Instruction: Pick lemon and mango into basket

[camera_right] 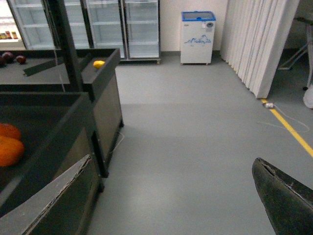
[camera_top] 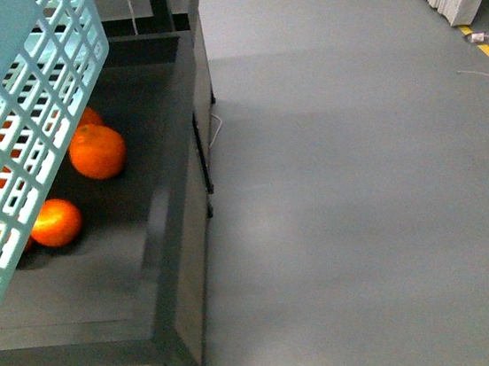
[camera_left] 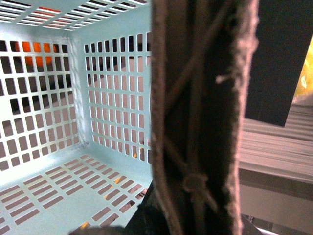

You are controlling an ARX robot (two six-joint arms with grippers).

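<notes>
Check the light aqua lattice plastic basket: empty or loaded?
Empty where visible: left wrist view shows the basket with a bare slotted floor; round orange fruit shows only through its wall.

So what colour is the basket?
The basket is light aqua-teal with a slotted lattice pattern. It shows best in the left wrist view.

Basket [camera_top: 29, 102] is cut off by the front view's top and left edges. Its lattice wall screens part of the oranges [camera_top: 56, 222] in the bin [camera_top: 180, 236], so no count can be confirmed. In the left wrist view the brown handle [camera_left: 195, 117] is blurred and hides what lies behind it, while a dark mass [camera_left: 146, 220] and a yellow patch [camera_left: 306, 73] are cut by the edges and unidentifiable. On the bin's far end, a yellow fruit [camera_right: 99, 64] is too small to tell lemon from mango.
</notes>
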